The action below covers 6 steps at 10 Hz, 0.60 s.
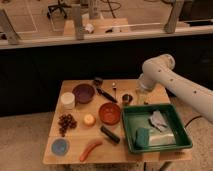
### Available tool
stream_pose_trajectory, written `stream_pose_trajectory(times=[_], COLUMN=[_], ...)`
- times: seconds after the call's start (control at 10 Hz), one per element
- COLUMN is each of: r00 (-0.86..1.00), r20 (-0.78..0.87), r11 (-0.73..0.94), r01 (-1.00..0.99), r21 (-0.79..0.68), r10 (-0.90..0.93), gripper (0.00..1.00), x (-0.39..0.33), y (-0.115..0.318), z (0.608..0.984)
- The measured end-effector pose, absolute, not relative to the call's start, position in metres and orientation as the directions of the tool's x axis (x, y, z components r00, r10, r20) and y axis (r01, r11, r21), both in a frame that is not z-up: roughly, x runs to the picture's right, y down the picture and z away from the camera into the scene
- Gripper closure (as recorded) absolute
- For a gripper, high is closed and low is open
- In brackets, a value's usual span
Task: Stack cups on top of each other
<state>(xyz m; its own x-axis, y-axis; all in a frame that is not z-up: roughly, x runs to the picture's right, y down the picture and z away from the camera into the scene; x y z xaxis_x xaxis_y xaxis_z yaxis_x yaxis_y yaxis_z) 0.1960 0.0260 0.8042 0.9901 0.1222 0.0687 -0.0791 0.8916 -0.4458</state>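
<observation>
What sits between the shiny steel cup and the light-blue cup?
The red-brown bowl and a small yellow object, in the camera view; the gripper hovers beside the steel cup.

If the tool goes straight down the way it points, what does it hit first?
Probably the table, between the steel cup and the green tray. The tool hangs beside the cup. Depth is unclear, so it may clip the tray's back rim.

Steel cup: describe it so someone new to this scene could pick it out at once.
On the wooden table, find the green tray on the right side. Just beyond the tray's far-left corner stands the steel cup, with the gripper hanging close on its right. It is small, shiny metal with a dark inside, unlike the wider red-brown bowl nearer the camera.
</observation>
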Motion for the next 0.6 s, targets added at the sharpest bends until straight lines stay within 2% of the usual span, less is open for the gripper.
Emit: stream_pose_trajectory(times=[0.6], r00=[0.980], r20=[0.044], r11=[0.893], r01=[-0.157], r21=[-0.421], r10=[0.193], gripper=[0.20], x=[0.178], y=[0.010], z=[0.844])
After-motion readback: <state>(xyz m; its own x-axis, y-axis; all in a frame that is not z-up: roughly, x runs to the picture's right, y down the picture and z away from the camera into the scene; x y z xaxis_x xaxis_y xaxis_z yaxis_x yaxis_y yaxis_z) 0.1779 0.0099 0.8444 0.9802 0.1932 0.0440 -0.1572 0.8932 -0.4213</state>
